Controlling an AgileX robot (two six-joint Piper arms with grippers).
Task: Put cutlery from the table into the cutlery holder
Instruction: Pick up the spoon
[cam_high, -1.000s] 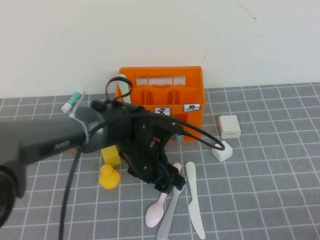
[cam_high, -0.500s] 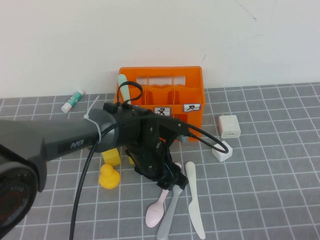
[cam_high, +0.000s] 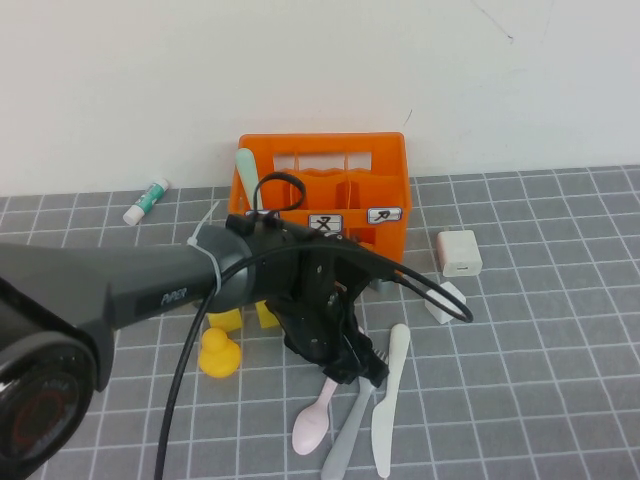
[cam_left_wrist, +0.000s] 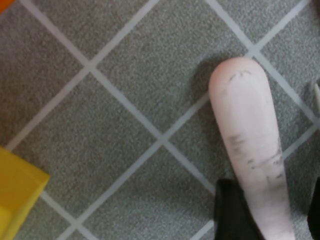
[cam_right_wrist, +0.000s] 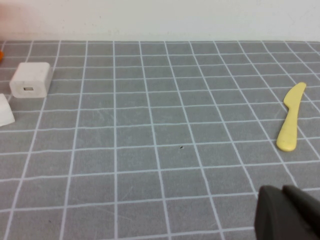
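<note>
My left gripper (cam_high: 355, 368) is low over the table (cam_high: 520, 380) in front of the orange cutlery holder (cam_high: 385, 165). In the left wrist view its open fingers (cam_left_wrist: 231, 210) straddle the handle of the pink spoon (cam_left_wrist: 245, 125); one finger touches it, the other stands apart. The pink spoon's bowl (cam_high: 311, 428) lies nearest me, beside the grey fork (cam_high: 347, 440) and the cream-white knife (cam_high: 388, 405). The pale green spoon (cam_high: 244, 166) stands in the holder's left end. My right gripper (cam_right_wrist: 292, 215) is shut, empty, above bare tiles, out of the high view.
A yellow duck (cam_high: 218, 352) and yellow blocks (cam_high: 226, 320) lie left of the left gripper. A white charger (cam_high: 458, 252) and a white block (cam_high: 446, 301) lie right of the holder. A tube (cam_high: 147, 200) lies by the wall. A yellow knife (cam_right_wrist: 290, 120) shows in the right wrist view.
My left gripper has moved right and lower onto the pink spoon's handle. The cream-white knife has been pushed and now slants the other way; the fork shifted slightly.
</note>
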